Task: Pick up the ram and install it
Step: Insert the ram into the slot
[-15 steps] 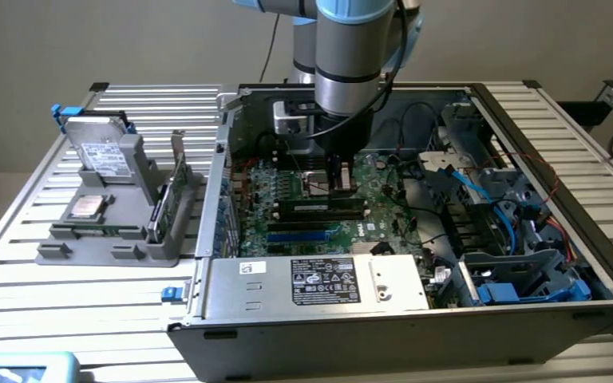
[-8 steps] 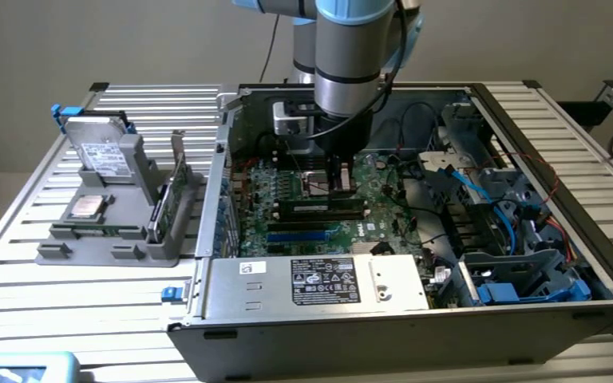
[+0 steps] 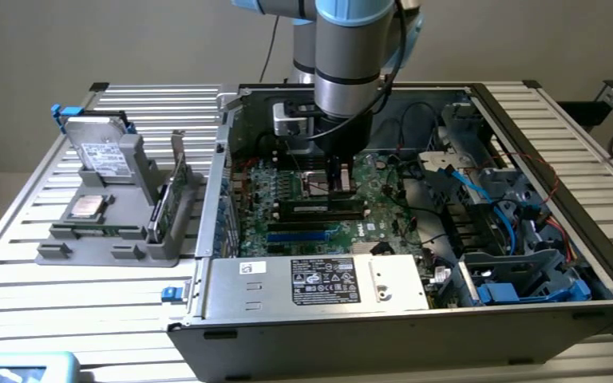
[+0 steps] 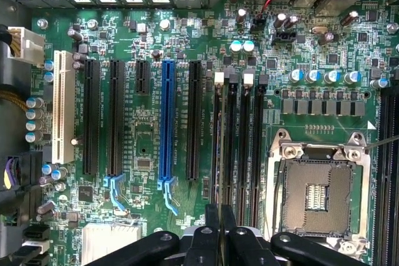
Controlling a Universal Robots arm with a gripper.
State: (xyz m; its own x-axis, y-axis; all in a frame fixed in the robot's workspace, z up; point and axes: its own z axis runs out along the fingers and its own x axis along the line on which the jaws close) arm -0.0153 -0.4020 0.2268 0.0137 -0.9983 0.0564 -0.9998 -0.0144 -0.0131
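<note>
As it hangs inside the boxy metal case (image 3: 285, 339), I see the claw (image 4: 220, 211) clenched over the glossy green board (image 4: 144, 138). At the case's nine o'clock, a grey tray (image 3: 93, 246) rests on the ribbed table (image 3: 13, 271).

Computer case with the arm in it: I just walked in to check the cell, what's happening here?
The robot arm reaches into the open computer case. Its gripper hangs low over the motherboard, lined up with the black memory slots beside the empty processor socket. Whether the ram is in its grip or already seated cannot be told. At the exterior view's left, a grey holder carries a hard drive and a green card with a metal bracket.
</note>
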